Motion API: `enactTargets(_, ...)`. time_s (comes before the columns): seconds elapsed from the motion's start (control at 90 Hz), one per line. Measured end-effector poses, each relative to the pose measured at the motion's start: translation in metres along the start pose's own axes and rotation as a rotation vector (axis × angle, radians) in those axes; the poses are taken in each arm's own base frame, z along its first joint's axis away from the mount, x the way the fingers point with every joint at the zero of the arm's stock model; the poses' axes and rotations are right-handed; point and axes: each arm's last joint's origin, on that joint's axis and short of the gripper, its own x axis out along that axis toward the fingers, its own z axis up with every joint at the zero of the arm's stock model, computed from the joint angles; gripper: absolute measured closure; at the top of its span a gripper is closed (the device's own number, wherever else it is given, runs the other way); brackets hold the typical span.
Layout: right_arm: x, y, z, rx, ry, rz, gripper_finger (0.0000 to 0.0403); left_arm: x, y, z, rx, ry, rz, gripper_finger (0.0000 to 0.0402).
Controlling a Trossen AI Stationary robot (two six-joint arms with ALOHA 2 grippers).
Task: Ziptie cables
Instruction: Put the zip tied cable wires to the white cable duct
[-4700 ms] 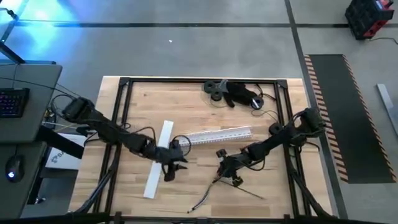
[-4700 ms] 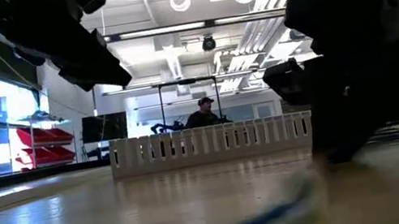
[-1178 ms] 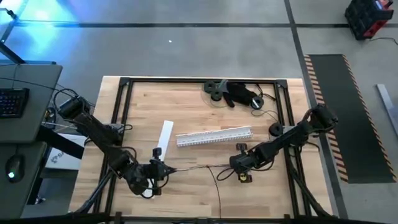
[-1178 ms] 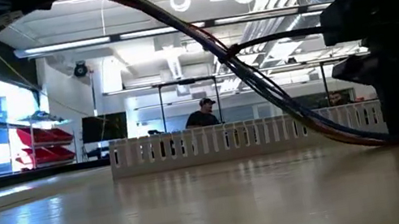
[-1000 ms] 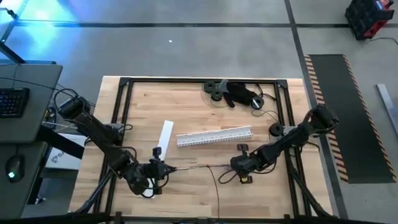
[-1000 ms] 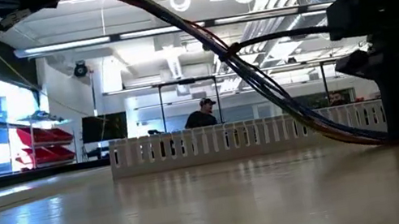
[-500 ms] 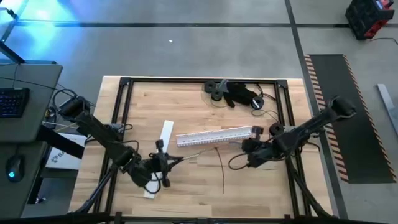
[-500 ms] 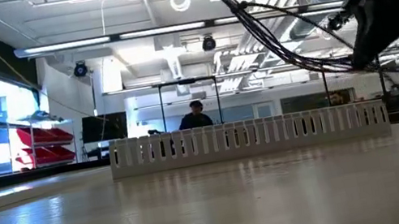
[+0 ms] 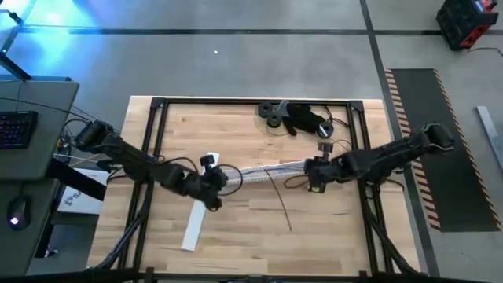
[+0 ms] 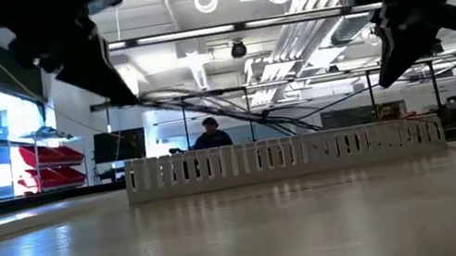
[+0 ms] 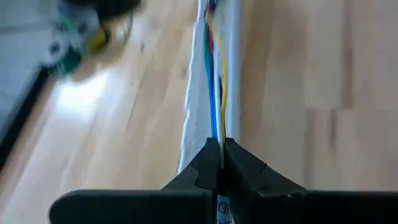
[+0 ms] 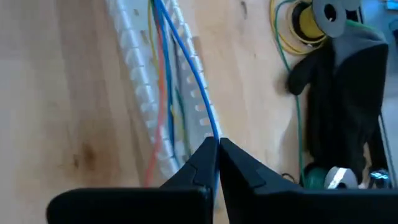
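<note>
High view: the left tool [image 9: 214,181] sits at one end of the white comb-toothed plastic rail [image 9: 275,170]; the right tool [image 9: 314,174] sits at the other end. Between the two tools the thin coloured cables run in a slim bundle along the rail. One loose strand leaves the bundle near the middle and trails away from both tools across the pale wooden table [image 9: 236,134]. A flat white plastic strip [image 9: 194,221] lies aslant beside and partly under the left tool. Beyond the right tool, at the far table edge, lie dark spools and a black glove-like heap [image 9: 299,118].

Low view: both tools hang above the table, the cables [image 10: 235,113] strung between them just over the rail's teeth [image 10: 285,157]. A person [image 10: 210,134] shows in the room behind the rail.

Left wrist view: the left tool's dark fingers [image 11: 219,163] are pinched together on the cables [image 11: 214,93], whose blue, yellow and red strands run straight ahead over the rail [image 11: 202,106].

Right wrist view: the right tool's fingers [image 12: 214,158] are closed on the blue strand of the cables [image 12: 180,56]; orange and green strands lie ahead in the rail's channel [image 12: 155,93]. Off to the side are a yellow wire spool [image 12: 305,22] and the black heap [image 12: 348,93].
</note>
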Motion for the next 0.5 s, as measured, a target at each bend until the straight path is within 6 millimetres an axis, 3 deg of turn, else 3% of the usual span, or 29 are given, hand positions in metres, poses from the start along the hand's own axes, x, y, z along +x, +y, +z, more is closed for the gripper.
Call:
enactTargets(0.256,0.003,-0.003,0.006,-0.004,-0.027,0.064,0.0403,0.030,0.010,-0.028,-0.036,0.014,-0.104,0.0401)
enactTargets(0.5,0.003,-0.002,0.005,0.010,-0.010,0.116,0.0403,0.041,0.014,-0.044,-0.035,-0.018,-0.108,0.0401)
